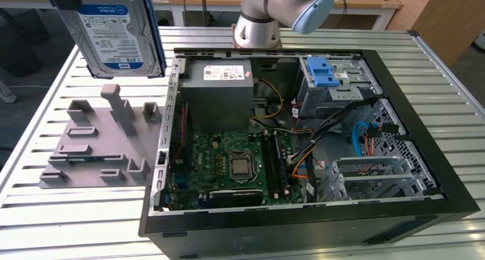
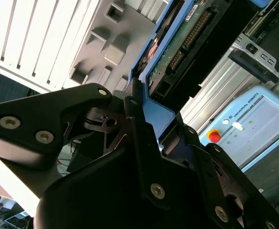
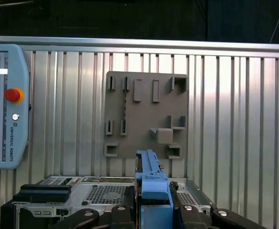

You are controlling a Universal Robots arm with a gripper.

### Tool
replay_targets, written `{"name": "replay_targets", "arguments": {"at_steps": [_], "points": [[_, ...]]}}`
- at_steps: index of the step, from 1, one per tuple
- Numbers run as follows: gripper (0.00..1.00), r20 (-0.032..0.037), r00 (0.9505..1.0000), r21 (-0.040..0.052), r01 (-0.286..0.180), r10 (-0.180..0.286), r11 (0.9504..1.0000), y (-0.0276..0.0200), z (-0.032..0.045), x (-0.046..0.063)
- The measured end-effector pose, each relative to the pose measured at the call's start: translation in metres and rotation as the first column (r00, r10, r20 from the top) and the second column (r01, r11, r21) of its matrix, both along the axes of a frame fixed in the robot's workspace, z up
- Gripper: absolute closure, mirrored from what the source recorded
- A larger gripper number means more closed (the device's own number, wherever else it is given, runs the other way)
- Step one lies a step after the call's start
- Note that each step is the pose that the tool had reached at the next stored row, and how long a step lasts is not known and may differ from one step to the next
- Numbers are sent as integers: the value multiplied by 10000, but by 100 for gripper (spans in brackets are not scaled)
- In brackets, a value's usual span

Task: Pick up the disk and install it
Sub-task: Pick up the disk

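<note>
While the gripper (image 3: pixel 153 210) was clamped on the hard drive (image 1: pixel 113 30) by its blue rail, the drive hung high over the grey fixture plate (image 1: pixel 91 142) beside the open computer case (image 1: pixel 303 221). Gripped by such a thin edge, it could tilt and snag the drive cage (image 1: pixel 356 83).

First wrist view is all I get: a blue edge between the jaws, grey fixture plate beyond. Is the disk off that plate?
Observer: Yes. In the exterior view the disk is in the air, apart from the fixture plate, label toward the camera.
Operator: Grip solid?
Observer: In the second wrist view the gripper has its jaws shut on the disk's blue rail.
Operator: Where's the bay?
Observer: The drive cage, with a blue latch, sits in the far corner of the open case, at the exterior view's right.
</note>
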State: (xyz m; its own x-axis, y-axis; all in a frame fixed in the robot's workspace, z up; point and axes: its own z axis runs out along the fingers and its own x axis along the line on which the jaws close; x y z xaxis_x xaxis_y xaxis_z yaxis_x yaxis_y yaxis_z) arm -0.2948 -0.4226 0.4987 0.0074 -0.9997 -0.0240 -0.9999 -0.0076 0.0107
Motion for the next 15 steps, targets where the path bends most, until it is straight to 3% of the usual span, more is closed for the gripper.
{"name": "replay_targets", "arguments": {"at_steps": [15], "points": [[64, 0, 10000, 0, -1, 1, 10000, -23, -1, 228]]}}
